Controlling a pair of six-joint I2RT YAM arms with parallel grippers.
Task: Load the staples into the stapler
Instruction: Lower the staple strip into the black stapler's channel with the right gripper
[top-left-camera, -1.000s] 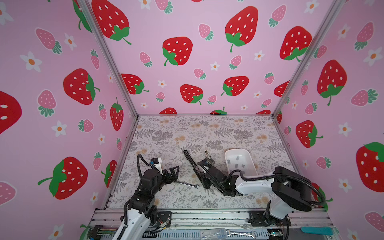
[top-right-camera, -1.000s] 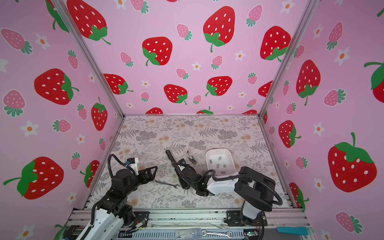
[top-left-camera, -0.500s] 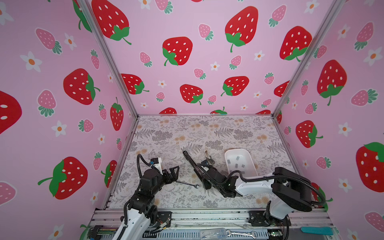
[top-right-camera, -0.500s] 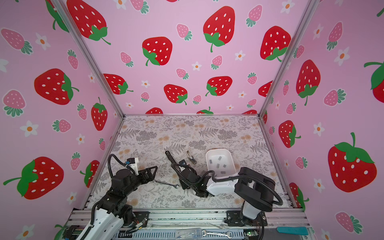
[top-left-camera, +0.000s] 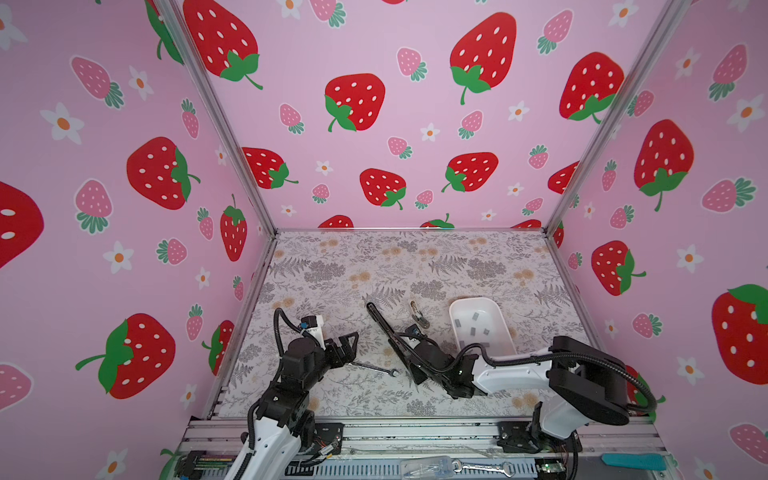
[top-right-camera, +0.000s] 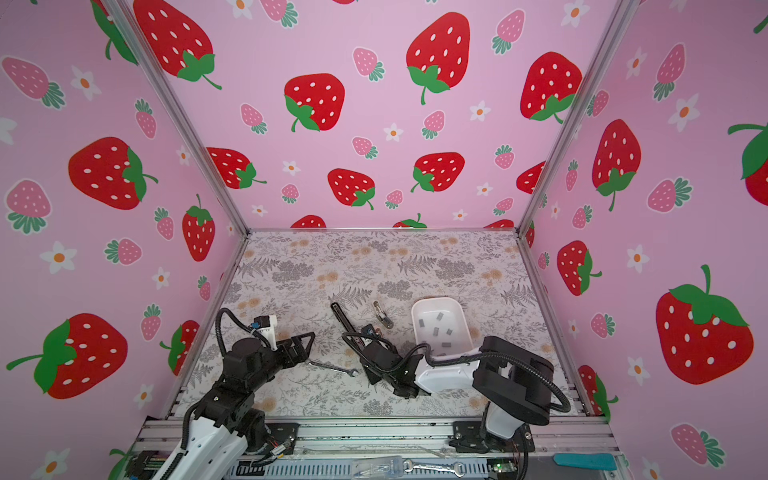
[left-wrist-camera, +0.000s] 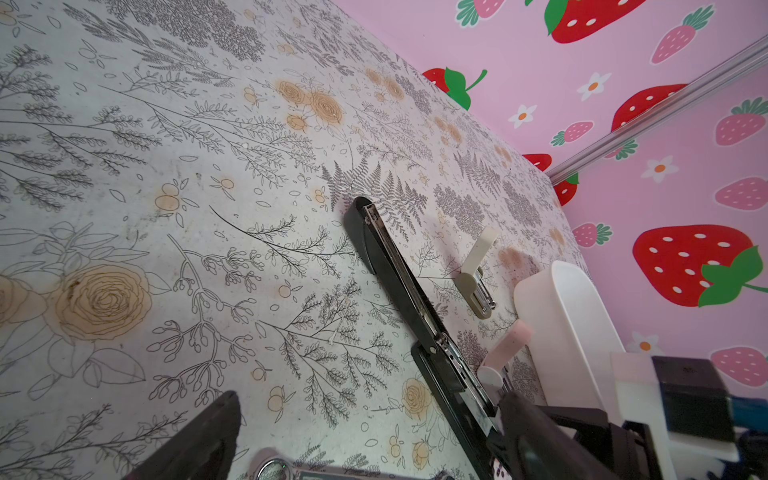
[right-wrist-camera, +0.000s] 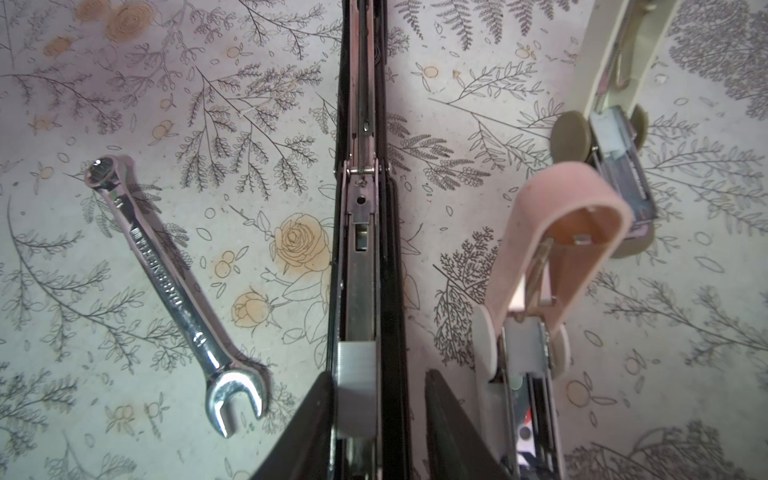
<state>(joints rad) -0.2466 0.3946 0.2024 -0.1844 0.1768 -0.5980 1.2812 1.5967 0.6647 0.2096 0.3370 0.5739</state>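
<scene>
Right wrist, right hand (right-wrist-camera: 376, 376) parted, straddling stapler (right-wrist-camera: 360, 257)

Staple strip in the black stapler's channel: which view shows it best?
Right wrist view: close and sharp, the grey ribbed staple strip lies in the stapler channel between the fingers of the right end effector. In both top views the right arm hides that spot. The left wrist view shows the stapler, but no clear strip.
</scene>
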